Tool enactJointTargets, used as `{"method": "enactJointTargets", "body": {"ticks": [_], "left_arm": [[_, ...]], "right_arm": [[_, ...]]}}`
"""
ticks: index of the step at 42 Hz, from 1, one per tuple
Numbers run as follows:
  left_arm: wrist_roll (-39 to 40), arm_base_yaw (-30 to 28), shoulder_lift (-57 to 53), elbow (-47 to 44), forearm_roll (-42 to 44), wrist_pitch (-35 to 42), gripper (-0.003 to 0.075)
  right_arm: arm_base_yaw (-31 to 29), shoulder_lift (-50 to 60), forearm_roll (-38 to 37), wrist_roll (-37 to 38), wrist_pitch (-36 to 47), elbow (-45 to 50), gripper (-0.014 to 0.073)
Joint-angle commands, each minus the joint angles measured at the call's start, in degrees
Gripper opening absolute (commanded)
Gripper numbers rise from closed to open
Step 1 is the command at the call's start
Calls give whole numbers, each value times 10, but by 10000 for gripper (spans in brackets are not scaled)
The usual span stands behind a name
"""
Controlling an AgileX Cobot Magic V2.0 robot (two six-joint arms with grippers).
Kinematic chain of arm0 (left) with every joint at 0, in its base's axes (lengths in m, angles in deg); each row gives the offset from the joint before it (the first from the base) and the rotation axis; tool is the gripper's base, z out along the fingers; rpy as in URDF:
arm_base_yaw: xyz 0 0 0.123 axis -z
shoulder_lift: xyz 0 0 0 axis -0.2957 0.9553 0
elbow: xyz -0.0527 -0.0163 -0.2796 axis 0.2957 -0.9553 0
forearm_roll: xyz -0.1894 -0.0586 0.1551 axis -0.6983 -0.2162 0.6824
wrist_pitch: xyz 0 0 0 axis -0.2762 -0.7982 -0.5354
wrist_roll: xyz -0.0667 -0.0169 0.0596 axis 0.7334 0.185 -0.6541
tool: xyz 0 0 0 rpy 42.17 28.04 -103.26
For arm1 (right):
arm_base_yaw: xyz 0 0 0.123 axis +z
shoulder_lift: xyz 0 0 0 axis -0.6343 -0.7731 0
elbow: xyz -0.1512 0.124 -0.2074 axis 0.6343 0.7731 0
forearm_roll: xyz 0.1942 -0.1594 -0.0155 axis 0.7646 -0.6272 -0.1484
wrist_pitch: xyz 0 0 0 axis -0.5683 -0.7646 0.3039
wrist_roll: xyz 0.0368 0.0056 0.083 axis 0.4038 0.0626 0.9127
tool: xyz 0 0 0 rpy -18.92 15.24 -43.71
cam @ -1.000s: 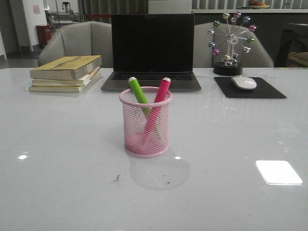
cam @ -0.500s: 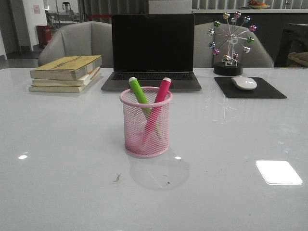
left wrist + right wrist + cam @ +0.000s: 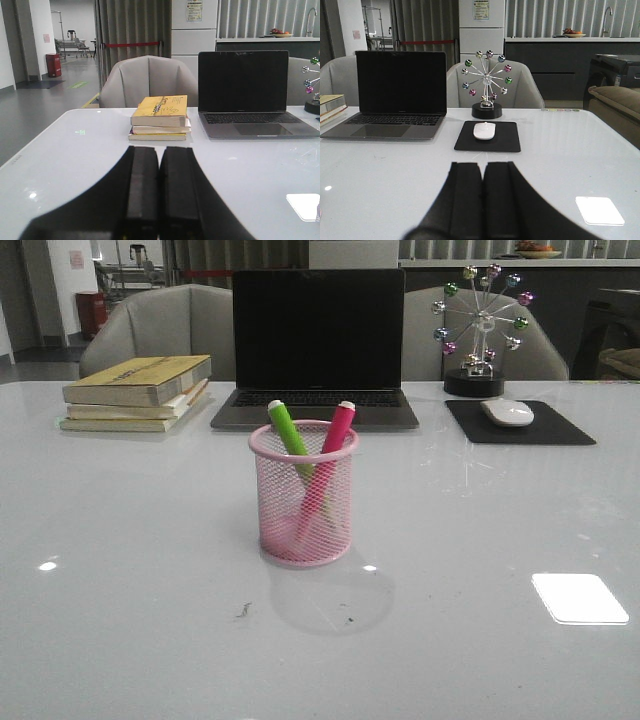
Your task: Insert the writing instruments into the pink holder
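Note:
The pink holder (image 3: 303,495), a wire-mesh cup, stands upright at the middle of the table in the front view. Inside it lean the lime green marker (image 3: 290,432) and the magenta pink marker (image 3: 334,432), crossed, their whitish caps sticking up past the rim. Neither arm shows in the front view. My left gripper (image 3: 159,150) is shut with nothing between its fingers, well above bare table and facing the books. My right gripper (image 3: 482,165) is shut and empty too, facing the mouse pad. The holder is out of both wrist views.
A stack of books (image 3: 140,390) lies at the back left, an open laptop (image 3: 316,345) at the back middle, a white mouse (image 3: 507,412) on a black pad (image 3: 520,424) at the back right. A ferris-wheel ornament (image 3: 478,332) stands behind the pad.

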Motion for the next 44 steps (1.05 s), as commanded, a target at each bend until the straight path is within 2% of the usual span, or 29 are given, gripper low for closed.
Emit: {"method": "enactJointTargets", "body": {"ticks": [1, 44], "left_arm": [[5, 3, -10, -2, -6, 47, 91], [5, 3, -10, -2, -6, 47, 91]], "right_arm": [[-2, 11, -6, 0, 35, -4, 57], [6, 11, -11, 0, 26, -4, 57]]}}
